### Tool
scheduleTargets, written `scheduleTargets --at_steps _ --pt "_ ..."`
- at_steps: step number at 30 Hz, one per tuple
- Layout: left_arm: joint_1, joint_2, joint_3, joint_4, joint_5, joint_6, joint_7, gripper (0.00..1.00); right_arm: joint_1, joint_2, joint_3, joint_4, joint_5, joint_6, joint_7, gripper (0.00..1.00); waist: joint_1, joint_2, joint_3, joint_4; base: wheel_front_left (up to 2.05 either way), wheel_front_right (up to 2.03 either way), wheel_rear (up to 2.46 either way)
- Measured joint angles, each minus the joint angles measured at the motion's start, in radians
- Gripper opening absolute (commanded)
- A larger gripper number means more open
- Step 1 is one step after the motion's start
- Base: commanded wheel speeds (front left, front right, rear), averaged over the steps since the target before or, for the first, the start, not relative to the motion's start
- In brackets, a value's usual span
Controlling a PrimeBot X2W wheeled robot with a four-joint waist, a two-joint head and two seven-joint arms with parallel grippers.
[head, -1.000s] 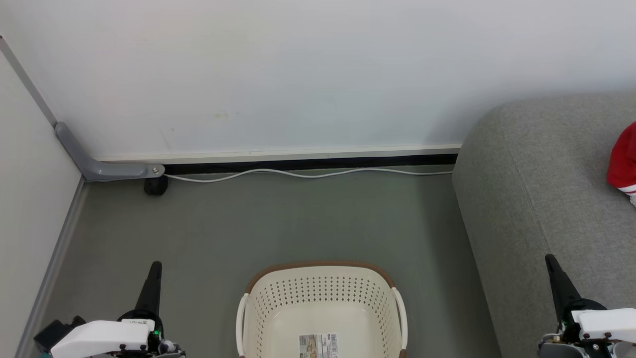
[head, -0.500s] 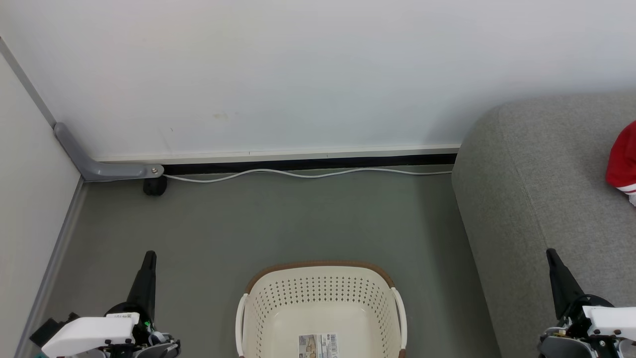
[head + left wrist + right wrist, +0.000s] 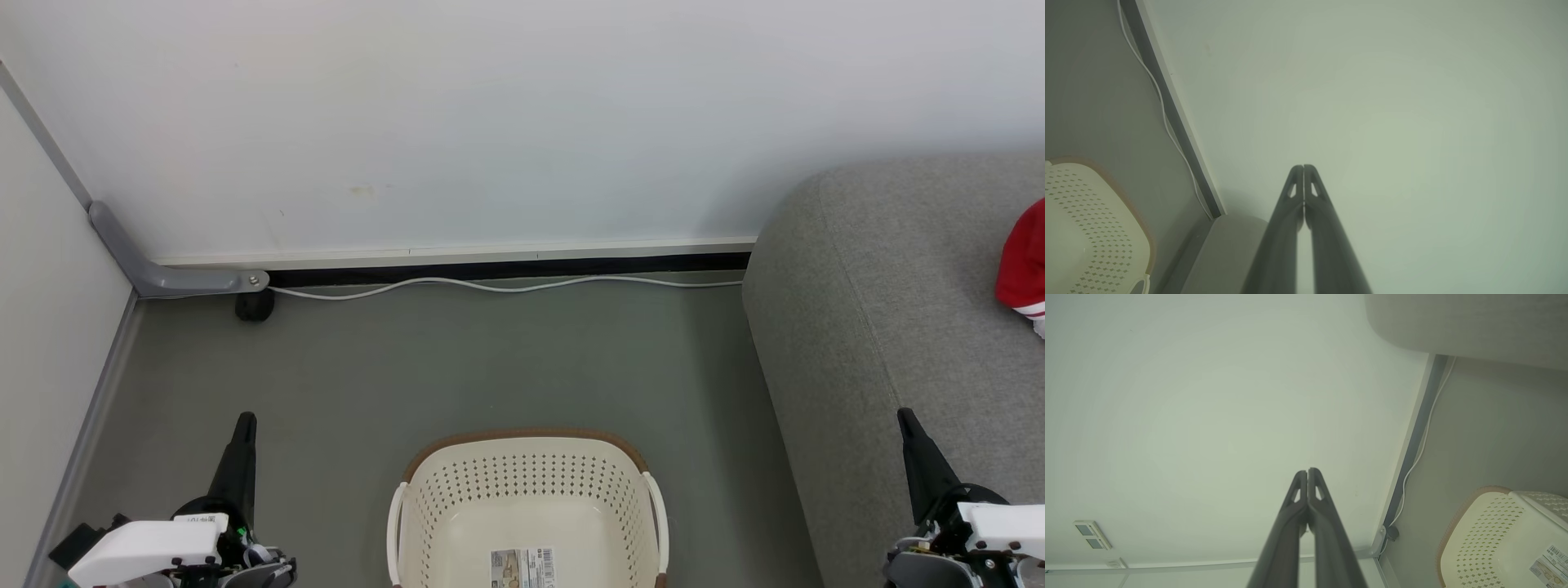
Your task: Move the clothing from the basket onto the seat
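We're seeing a cream-white basket (image 3: 526, 482) dotted with rows of small holes, brown along its rim; a light grey woven sofa (image 3: 882, 343); bright red clothing (image 3: 1022, 261) edged with white stripes; a white cable (image 3: 506, 287); a grey-green floor (image 3: 490, 359).

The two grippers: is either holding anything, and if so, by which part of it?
Nothing is held. The left gripper and the right gripper are both shut on empty air, fingers pressed together. The clothing lies on the seat, apart from both.
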State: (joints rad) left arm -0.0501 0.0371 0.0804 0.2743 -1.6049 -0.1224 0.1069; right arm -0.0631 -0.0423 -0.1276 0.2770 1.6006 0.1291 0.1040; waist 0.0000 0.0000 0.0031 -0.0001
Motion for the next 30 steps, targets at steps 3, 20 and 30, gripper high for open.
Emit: scheduleTargets --at_steps 3,20,30 --pt "0.0 0.0 0.0 0.0 0.0 0.0 0.0 0.0 0.0 0.0 0.0 0.0 0.0 0.0 0.0 0.0 0.0 0.0 0.0 0.0 0.0 0.0 0.0" --pt "0.0 0.0 0.0 0.0 0.0 0.0 0.0 0.0 0.0 0.0 -0.001 0.0 0.0 0.0 0.0 0.0 0.0 0.0 0.0 0.0 0.0 0.0 0.0" --pt "0.0 0.0 0.0 0.0 0.0 0.0 0.0 0.0 0.0 0.001 -0.001 0.0 0.0 0.0 0.001 0.0 0.0 0.0 0.0 0.0 0.0 0.0 0.0"
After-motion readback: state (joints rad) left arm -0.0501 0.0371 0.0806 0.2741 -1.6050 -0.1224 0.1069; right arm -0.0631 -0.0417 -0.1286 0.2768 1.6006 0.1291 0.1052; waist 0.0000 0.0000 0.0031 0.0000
